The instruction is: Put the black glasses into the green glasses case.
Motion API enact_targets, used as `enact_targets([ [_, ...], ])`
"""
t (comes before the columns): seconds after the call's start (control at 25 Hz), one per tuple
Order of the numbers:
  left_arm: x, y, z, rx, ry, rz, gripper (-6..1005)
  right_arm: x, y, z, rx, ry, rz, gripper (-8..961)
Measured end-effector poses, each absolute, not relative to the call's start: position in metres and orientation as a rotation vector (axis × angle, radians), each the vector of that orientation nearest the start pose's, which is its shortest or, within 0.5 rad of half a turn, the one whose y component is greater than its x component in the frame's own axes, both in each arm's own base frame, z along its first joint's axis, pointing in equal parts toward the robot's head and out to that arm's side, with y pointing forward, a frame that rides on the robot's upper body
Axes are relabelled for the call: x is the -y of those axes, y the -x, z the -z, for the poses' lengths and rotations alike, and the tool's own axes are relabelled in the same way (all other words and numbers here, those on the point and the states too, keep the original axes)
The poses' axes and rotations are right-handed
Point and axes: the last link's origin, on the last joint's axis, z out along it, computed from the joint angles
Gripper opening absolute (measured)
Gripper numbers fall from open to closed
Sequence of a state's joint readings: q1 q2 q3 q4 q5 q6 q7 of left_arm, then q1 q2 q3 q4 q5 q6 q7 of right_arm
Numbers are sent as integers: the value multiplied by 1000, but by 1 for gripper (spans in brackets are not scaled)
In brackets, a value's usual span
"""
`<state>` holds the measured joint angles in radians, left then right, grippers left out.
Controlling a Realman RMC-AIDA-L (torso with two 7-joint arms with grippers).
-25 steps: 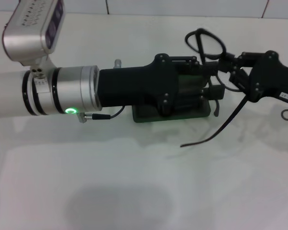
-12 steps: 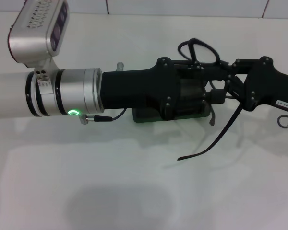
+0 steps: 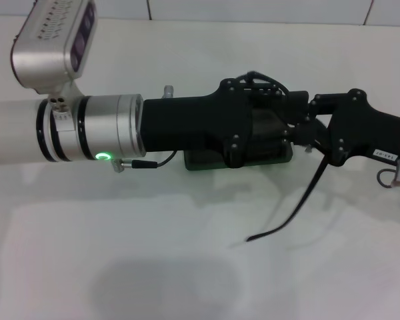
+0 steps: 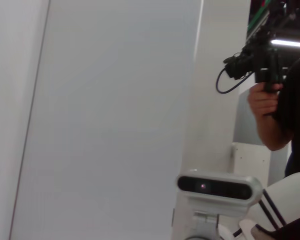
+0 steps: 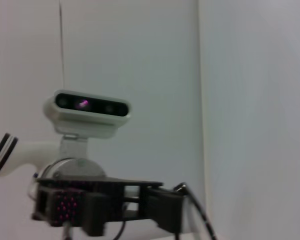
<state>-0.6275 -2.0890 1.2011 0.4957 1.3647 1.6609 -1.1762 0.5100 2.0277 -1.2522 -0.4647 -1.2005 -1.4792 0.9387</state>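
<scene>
The green glasses case (image 3: 205,161) lies on the white table, mostly hidden under my left gripper (image 3: 280,123). That gripper reaches in from the left and is part open above the case. My right gripper (image 3: 308,124) comes in from the right, shut on the black glasses. It holds them above the case's right end, against the left gripper's tip. Only a bit of the frame (image 3: 261,77) shows above the left gripper. One long temple arm (image 3: 300,200) sticks out to the front above the table. The lenses are hidden.
The left arm's silver wrist and its camera (image 3: 53,40) fill the left of the head view. The right wrist view shows that camera (image 5: 85,107) and the left gripper body (image 5: 105,205). The left wrist view shows a wall and a person with a camera (image 4: 270,80).
My right gripper has moved left and down with the glasses, to above the case's right end. The lenses have gone behind the left gripper. The left arm has barely moved.
</scene>
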Motion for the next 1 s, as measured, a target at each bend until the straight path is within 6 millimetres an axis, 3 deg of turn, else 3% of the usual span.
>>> enact_targets([
  [0.32,-309,172,28,154,2818,1363,486,-335,-225,5,-203,2453,-1135,88],
  [0.48,-316,190,26,237,2761,1259,486,-334,-224,-15,-165,2379,-1228,69],
  [0.72,-329,206,48,392,2776,1005,486,-330,-213,-35,-91,2291,-1390,70],
  [1.0,-313,182,79,264,3022,924,485,-342,-196,-28,-116,2270,-1474,69],
])
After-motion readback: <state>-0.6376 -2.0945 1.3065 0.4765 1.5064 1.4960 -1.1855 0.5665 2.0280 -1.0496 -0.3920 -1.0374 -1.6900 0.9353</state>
